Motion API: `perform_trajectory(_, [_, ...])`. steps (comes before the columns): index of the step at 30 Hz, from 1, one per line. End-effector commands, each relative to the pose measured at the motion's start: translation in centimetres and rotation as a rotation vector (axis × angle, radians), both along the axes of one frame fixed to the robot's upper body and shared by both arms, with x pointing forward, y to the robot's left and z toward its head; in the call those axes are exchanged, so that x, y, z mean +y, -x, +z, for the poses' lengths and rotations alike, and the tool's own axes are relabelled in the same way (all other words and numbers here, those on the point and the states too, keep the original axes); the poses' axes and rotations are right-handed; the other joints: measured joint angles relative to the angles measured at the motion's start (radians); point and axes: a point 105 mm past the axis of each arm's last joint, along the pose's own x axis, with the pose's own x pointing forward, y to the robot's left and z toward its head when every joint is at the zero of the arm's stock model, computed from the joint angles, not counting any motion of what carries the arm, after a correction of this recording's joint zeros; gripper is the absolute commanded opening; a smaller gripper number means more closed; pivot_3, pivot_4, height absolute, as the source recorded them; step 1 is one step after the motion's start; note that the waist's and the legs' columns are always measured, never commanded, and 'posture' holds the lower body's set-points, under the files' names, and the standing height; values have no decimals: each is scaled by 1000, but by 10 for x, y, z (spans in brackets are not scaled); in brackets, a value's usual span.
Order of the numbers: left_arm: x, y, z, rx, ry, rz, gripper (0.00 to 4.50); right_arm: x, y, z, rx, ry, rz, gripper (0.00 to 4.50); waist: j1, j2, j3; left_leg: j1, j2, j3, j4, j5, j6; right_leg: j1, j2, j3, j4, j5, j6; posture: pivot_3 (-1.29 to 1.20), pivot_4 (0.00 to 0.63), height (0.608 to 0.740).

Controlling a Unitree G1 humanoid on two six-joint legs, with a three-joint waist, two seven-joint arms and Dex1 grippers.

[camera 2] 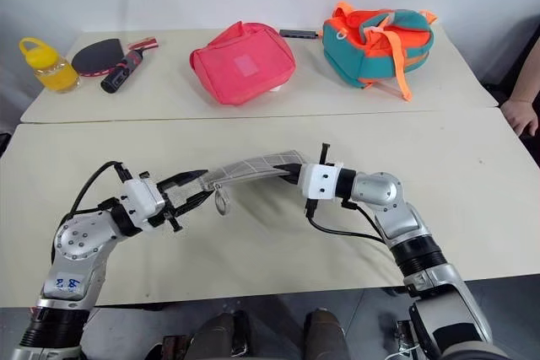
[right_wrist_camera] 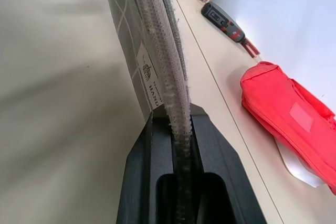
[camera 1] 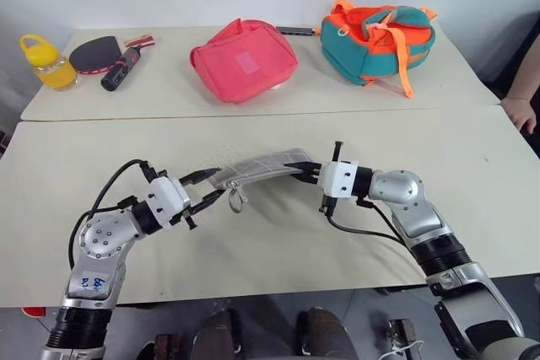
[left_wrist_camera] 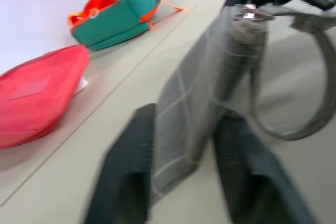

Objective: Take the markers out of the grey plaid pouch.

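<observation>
Surface: two beige tables (camera 1: 278, 233) butted together under a white wall; a person's hand (camera 1: 521, 111) rests at the far right edge.
Pouch: the grey plaid pouch (camera 1: 266, 166) hangs in the air above the near table, strung between both grippers, touching no surface.
Long axis: it runs left to right, nearly level, rising a little toward the right; it is turned on edge, with the zipper line running along its length in the right wrist view, and the wrist loop (camera 1: 237, 198) dangles at the left end.
Right gripper: the right gripper (camera 1: 309, 172) is clamped tight on the pouch's right end, zipper edge between its fingers.
Left gripper: the left gripper (camera 1: 208, 187) straddles the left end near the loop, its fingers (left_wrist_camera: 126, 182) on either side of the fabric; whether it has truly pinched the cloth, I cannot tell.
Markers: none visible, presumably inside.
Risk: if the left grip is shallow, the fabric may slip out and the pouch would swing down from the right gripper alone.
Risk: pulling the ends apart would stretch the mouth flat and closed rather than open.
Far table: pink bag (camera 1: 245, 61), teal backpack (camera 1: 377, 40), well apart; paddle (camera 1: 97, 54), yellow bottle (camera 1: 49, 62), side by side.
</observation>
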Motion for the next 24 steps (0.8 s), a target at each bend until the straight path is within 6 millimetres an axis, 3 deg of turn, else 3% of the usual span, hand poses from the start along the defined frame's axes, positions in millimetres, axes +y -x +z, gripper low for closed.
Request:
perform_trajectory(1, [0,2,6,-35,3,-5,247,0,3,15,-53,-38,11,0,0,0,0,0,0,0,0,0,0,0,0,0,0,0,0,0,150,740])
perform_trajectory(2, [0,2,6,-38,2,-6,36,-1,3,15,-57,-34,9,0,0,0,0,0,0,0,0,0,0,0,0,0,0,0,0,0,150,740])
perform_trajectory(7, [0,0,6,-53,-1,9,36,-2,-8,21,-95,-35,-40,0,-1,0,0,0,0,0,0,0,0,0,0,0,0,0,0,0,150,740])
perform_trajectory(12, [-5,-7,8,-93,8,48,0,-3,-19,31,-148,-26,-68,1574,0,0,0,0,0,0,2,0,0,0,0,0,1,0,0,0,150,740])
perform_trajectory(17, [-23,-17,0,-114,-20,98,0,-17,-13,41,144,-193,-64,3364,9,0,0,-1,0,0,2,-1,1,1,0,0,0,0,0,0,150,740])
perform_trajectory(20, [-33,-17,-10,-122,-64,105,0,-29,-6,53,332,-332,-75,3364,22,0,0,-1,0,-1,3,-2,2,1,0,0,0,0,0,0,150,740])
perform_trajectory(24, [-43,-19,-19,-105,-56,116,0,-34,28,56,591,-396,-5,3364,27,0,0,-1,0,-1,4,-3,2,1,0,0,0,0,0,0,150,740])
